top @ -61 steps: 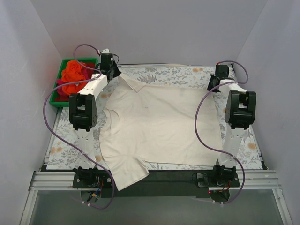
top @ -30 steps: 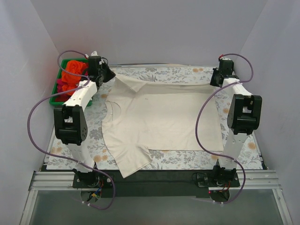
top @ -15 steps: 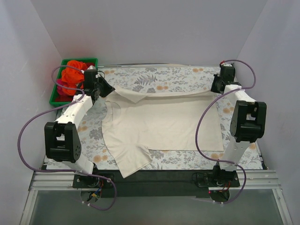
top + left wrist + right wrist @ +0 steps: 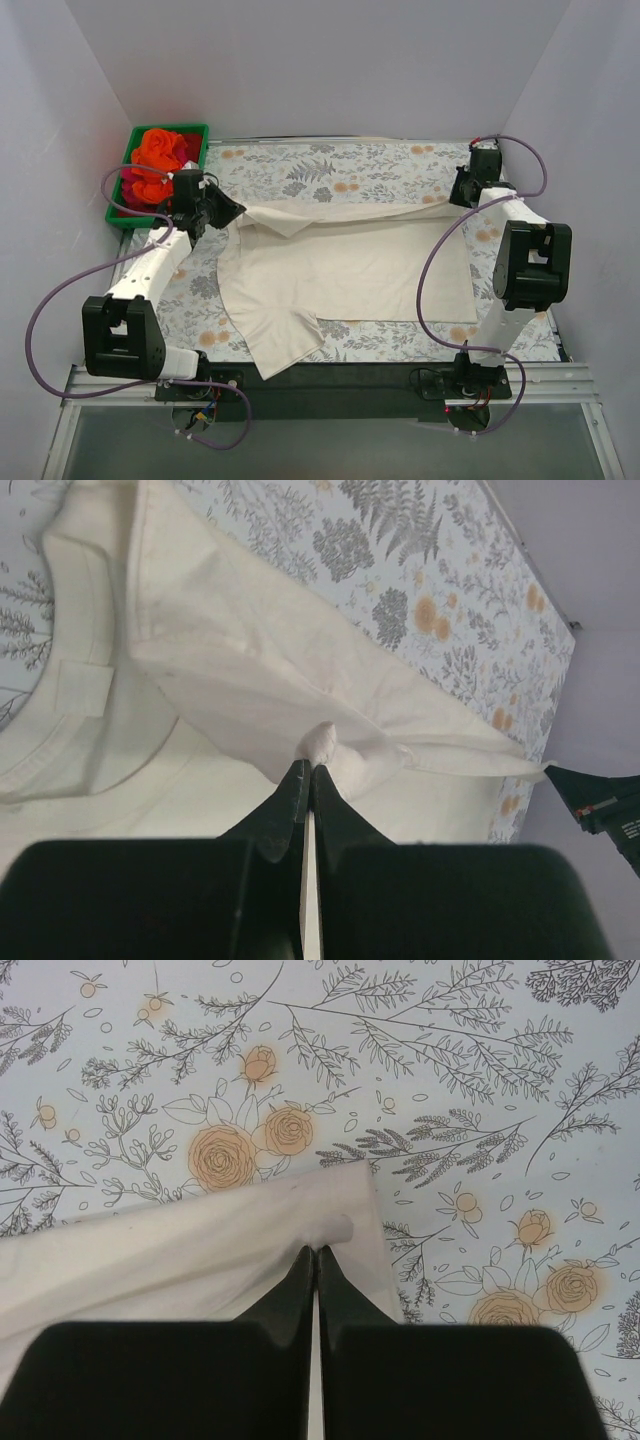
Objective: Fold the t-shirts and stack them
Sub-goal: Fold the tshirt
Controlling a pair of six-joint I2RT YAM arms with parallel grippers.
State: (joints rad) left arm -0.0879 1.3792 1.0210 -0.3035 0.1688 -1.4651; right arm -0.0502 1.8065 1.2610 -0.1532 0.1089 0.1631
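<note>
Two pinches carry the far edge of the cream t-shirt. My left fingers are clenched on a nub of cloth by the collar, at the end nearest the green bin. My right fingers are clenched on the hem corner, well away from the bin. Gripping both ends lifts that edge off the table, higher at the left end, ready, I judge, to fold toward me. The orange t-shirts sit bunched in the bin.
</note>
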